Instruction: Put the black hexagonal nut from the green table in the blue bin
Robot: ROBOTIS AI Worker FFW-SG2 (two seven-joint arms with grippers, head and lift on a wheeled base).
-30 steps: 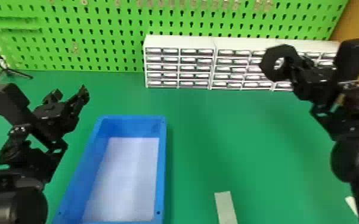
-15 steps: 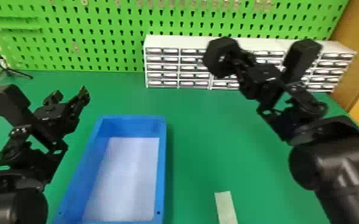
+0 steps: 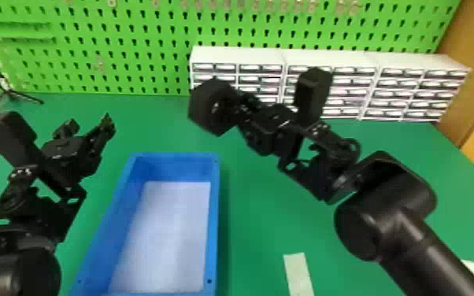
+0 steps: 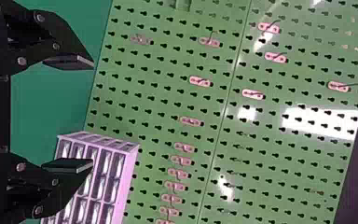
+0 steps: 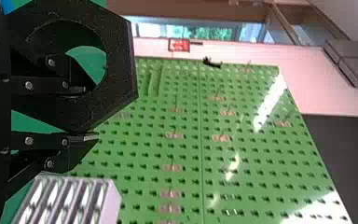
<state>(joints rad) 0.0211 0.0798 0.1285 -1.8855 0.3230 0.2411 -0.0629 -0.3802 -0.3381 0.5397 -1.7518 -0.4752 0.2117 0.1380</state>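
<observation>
The black hexagonal nut (image 3: 204, 104) is gripped by the right pincer (image 5: 91, 113), raised above the green counter (image 3: 256, 220). The left pincer (image 4: 92, 113) is open. Pickup is judged complete; placement in the blue bin (image 3: 219, 220) is outstanding.

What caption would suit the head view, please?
Right gripper holding the black hexagonal nut aloft, blue bin on green table.

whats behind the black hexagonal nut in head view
Behind the black hexagonal nut: a white cabinet of small drawers and, lower, the green table. The cabinet's lower left corner is covered by the nut and cannot be seen.
</observation>
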